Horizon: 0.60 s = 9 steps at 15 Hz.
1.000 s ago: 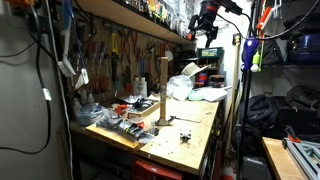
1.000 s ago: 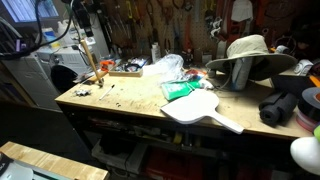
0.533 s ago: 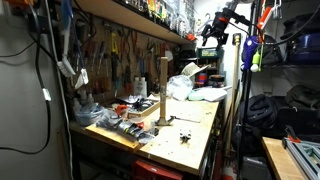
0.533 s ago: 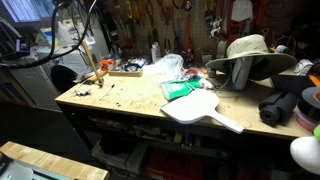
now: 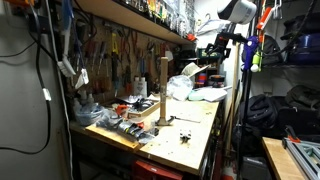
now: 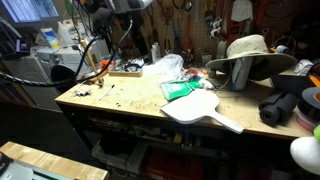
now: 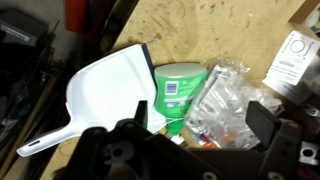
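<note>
A tan wide-brimmed hat (image 6: 248, 50) rests on the scuffed wooden workbench (image 6: 120, 100), a black rolled bundle (image 6: 283, 105) near it. In an exterior view a hammer stands upright on its head on the bench, hand tools (image 5: 118, 48) hanging on the wall behind

The arm (image 5: 238, 12) holds its gripper (image 7: 190, 145) high, fingers (image 7: 266, 122) spread wide apart.

Saw rough, matt, speckled wood on the desk (image 7: 225, 30). Noted smooth white plastic with a soft sheen on the dustpan (image 7: 105, 85), glossy green plastic on the tub (image 7: 180, 90), and clear, crinkled, shiny film on the bag (image 7: 228, 100). Found a matt black casing on the hand (image 7: 190, 140). Took the hat (image 6: 250, 50) for pale matt cloth and the upright hammer handle (image 5: 163, 90) for bare wood.
</note>
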{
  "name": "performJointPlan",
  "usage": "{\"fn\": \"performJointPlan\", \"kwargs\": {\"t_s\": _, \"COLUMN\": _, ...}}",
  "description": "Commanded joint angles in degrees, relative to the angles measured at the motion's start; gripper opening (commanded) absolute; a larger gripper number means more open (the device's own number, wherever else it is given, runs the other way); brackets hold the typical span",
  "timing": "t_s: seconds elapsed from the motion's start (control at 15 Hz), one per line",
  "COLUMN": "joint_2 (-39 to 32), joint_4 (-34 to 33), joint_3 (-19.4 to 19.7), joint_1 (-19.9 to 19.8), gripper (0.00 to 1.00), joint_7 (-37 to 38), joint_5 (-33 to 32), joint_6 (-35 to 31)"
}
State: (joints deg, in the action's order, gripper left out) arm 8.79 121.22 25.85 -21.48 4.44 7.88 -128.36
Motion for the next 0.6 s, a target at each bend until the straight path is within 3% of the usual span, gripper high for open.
{"fn": "performJointPlan", "kwargs": {"t_s": 0.0, "joint_2": -7.67, "joint_4": -2.68, "joint_3": 1.30, "joint_1": -2.80, "gripper": 1.00, "joint_7": 3.33, "joint_5": 0.02, "joint_6": -3.46}}
{"fn": "performJointPlan", "kwargs": {"t_s": 0.13, "joint_2": -11.44, "joint_4": -3.23, "joint_3": 1.87, "joint_1": -4.37, "gripper": 1.00, "joint_7": 6.51, "joint_5": -3.28, "joint_6": -4.66}}
{"fn": "performJointPlan", "kwargs": {"t_s": 0.2, "joint_2": -7.76, "joint_4": -1.81, "joint_3": 1.04, "joint_1": -3.60, "gripper": 1.00, "joint_7": 3.36, "joint_5": -1.07, "joint_6": -3.44}}
{"fn": "performJointPlan", "kwargs": {"t_s": 0.53, "joint_2": -8.80, "joint_4": -2.58, "joint_3": 0.67, "joint_1": -3.79, "gripper": 1.00, "joint_7": 3.41, "joint_5": -1.20, "joint_6": -3.79}}
